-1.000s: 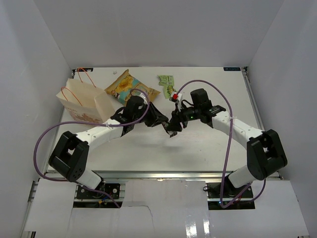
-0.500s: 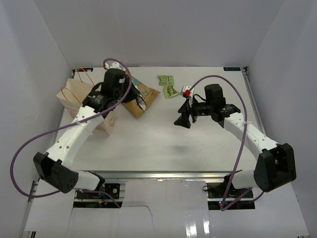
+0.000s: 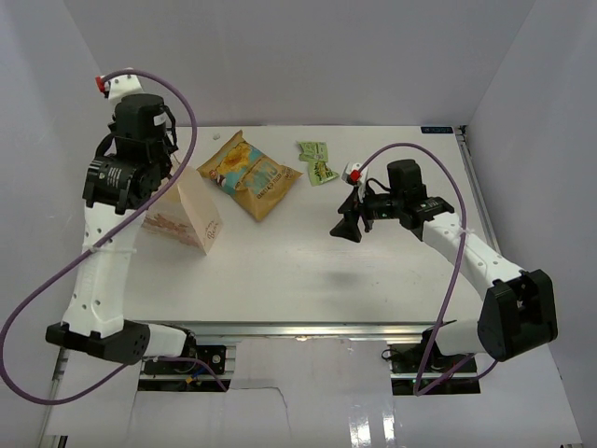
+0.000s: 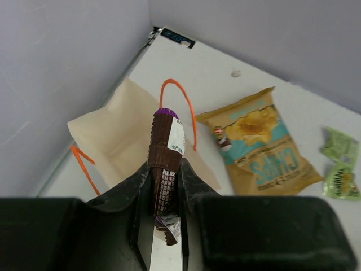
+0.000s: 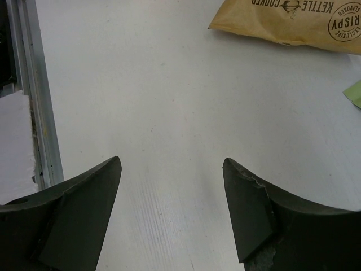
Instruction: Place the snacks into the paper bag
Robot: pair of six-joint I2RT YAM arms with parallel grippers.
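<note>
My left gripper [image 4: 167, 169] is shut on a brown bar [image 4: 165, 148] and holds it upright, high above the open cream paper bag [image 4: 121, 135] with orange cord handles. In the top view the left gripper [image 3: 149, 187] hangs over the bag [image 3: 187, 219] at the table's left. The yellow-and-teal chip bag [image 3: 250, 173] lies flat to the right of the paper bag. Two green sachets [image 3: 317, 161] lie beyond it. My right gripper [image 3: 350, 224] is open and empty, well above bare table right of centre. The yellow bars and the pink-red packet are out of view.
White walls enclose the table on three sides, and the left wall is close behind the paper bag. The right wrist view shows the chip bag's edge [image 5: 293, 22] ahead and a metal rail [image 5: 28, 84] at the left.
One second ago both grippers were close together at mid-table. The left arm has since risen and swung left over the paper bag with the brown bar. The right gripper drew back to the right.
</note>
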